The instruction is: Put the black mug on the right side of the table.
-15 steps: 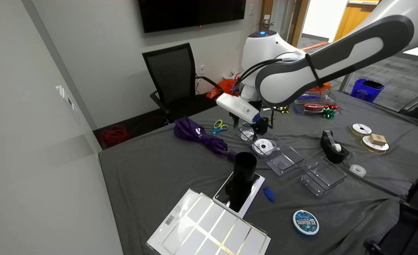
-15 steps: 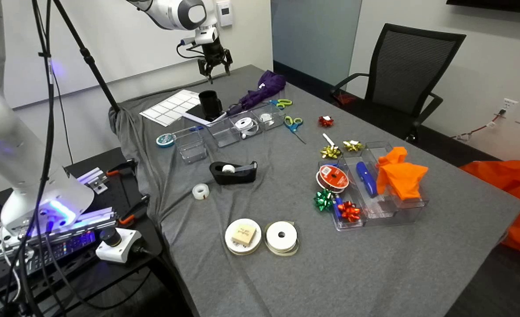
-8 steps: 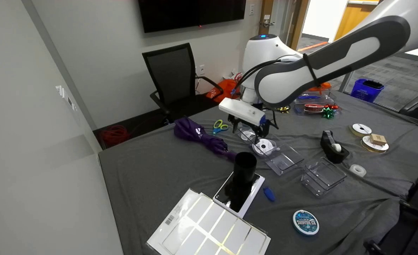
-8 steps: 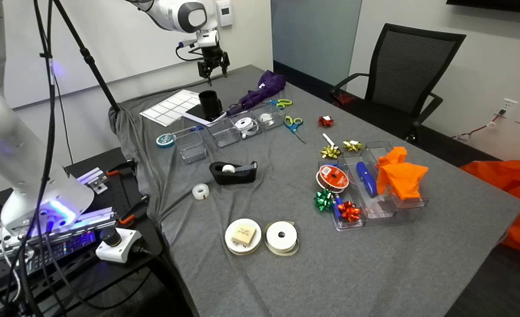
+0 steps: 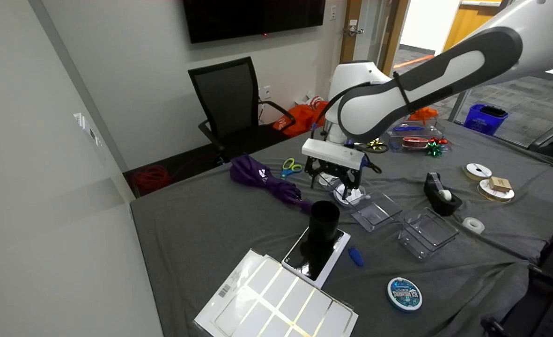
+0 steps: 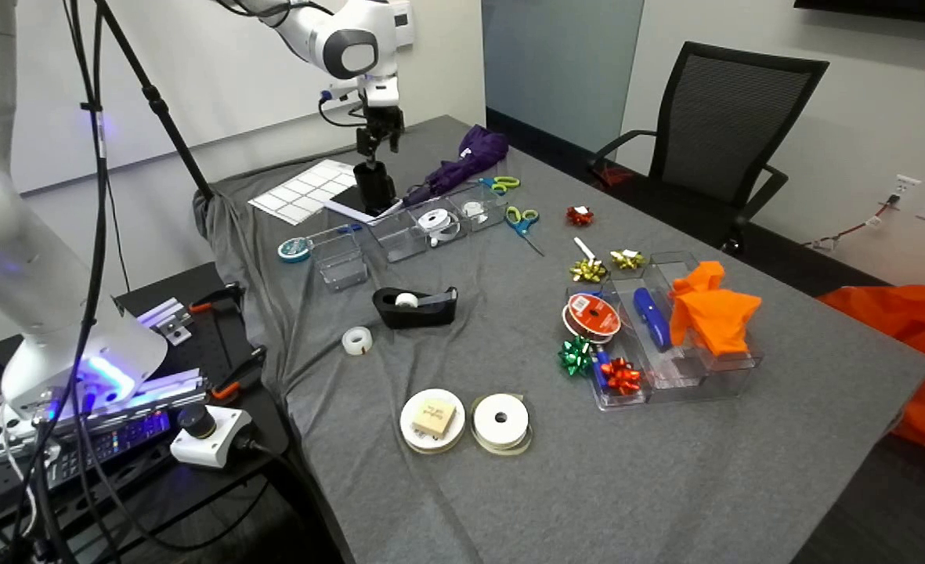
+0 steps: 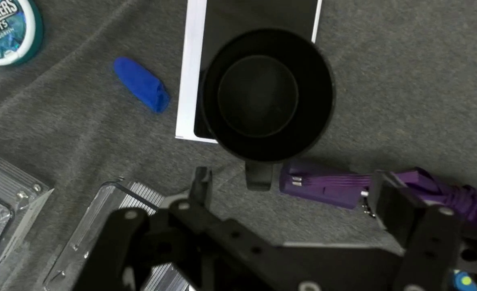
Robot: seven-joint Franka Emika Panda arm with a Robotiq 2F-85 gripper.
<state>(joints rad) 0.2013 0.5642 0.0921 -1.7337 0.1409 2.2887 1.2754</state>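
Observation:
The black mug stands upright on a white box with a black top (image 5: 308, 267), in both exterior views (image 5: 324, 221) (image 6: 374, 188). In the wrist view I look down into the empty mug (image 7: 262, 101), its handle (image 7: 259, 176) pointing toward my jaws. My gripper (image 7: 293, 186) is open and empty, its fingers on either side of the handle's line but apart from it. In the exterior views the gripper (image 5: 330, 187) (image 6: 382, 153) hangs above and near the mug. The table (image 6: 501, 486) is covered in dark grey cloth.
A purple umbrella (image 5: 271, 182) lies beside the mug. Clear plastic trays (image 5: 374, 208) (image 6: 338, 258), a blue cap-like item (image 7: 141, 84), a mint tin (image 5: 404, 294) and a white grid-patterned sheet (image 5: 281, 302) are nearby. A tape dispenser (image 6: 415, 307) and ribbon spools (image 6: 501, 423) lie farther off.
My gripper has come down and turned, moving closer over the mug's handle side. Its fingers stay open. The mug and other objects have not moved.

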